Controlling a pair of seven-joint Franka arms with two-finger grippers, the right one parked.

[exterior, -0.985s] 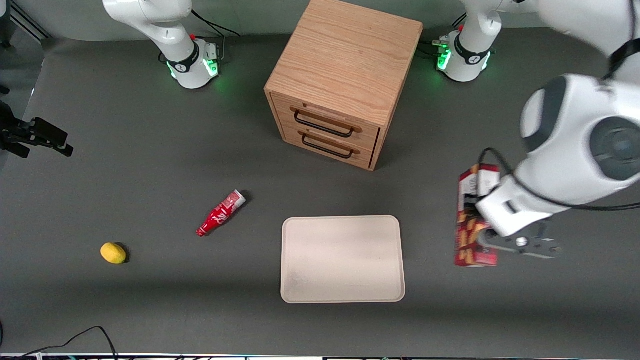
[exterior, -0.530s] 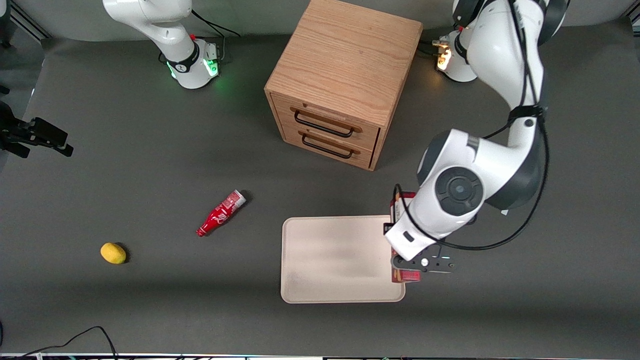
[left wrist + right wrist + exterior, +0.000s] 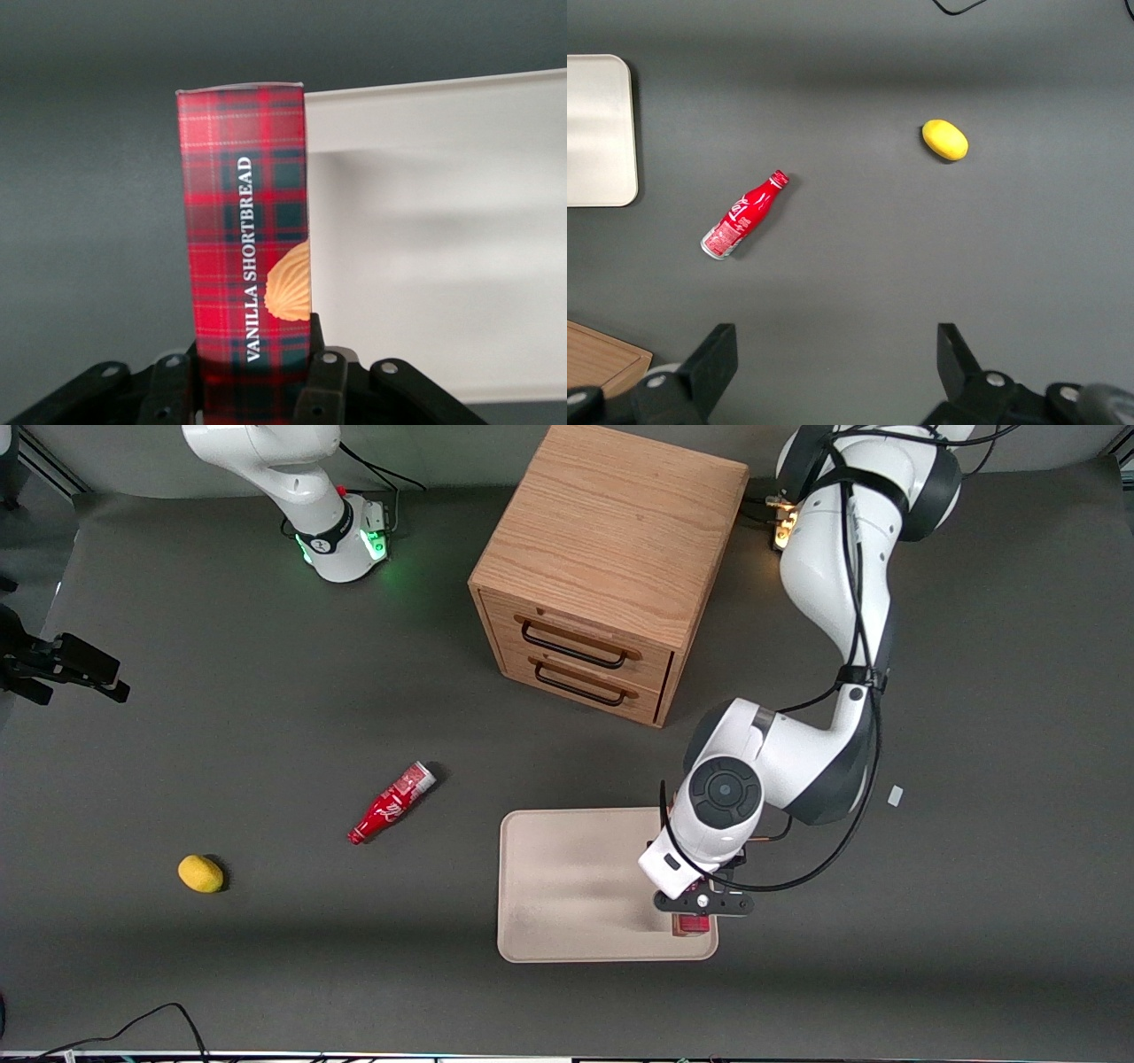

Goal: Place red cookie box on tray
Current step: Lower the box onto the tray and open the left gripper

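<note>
End effector: we see the end effector (image 3: 693,908) over the tray's corner nearest the front camera, at the working arm's end, its fingers (image 3: 326,381) clamped on the two long sides of the red cookie box (image 3: 245,248).
Red cookie box: we see it held by one end, its plaid face reading "VANILLA SHORTBREAD"; from the front only a small red part (image 3: 692,925) shows under the arm, over the tray's edge.
Tray: we find the cream tray (image 3: 567,886) flat on the tabletop (image 3: 266,717), in front of the wooden drawer cabinet (image 3: 611,558) and nearer the front camera.
Red bottle: we see it (image 3: 392,802) lying on its side, beside the tray toward the parked arm's end.
Lemon: we see it (image 3: 201,873) still farther toward that end, well apart from the bottle.
</note>
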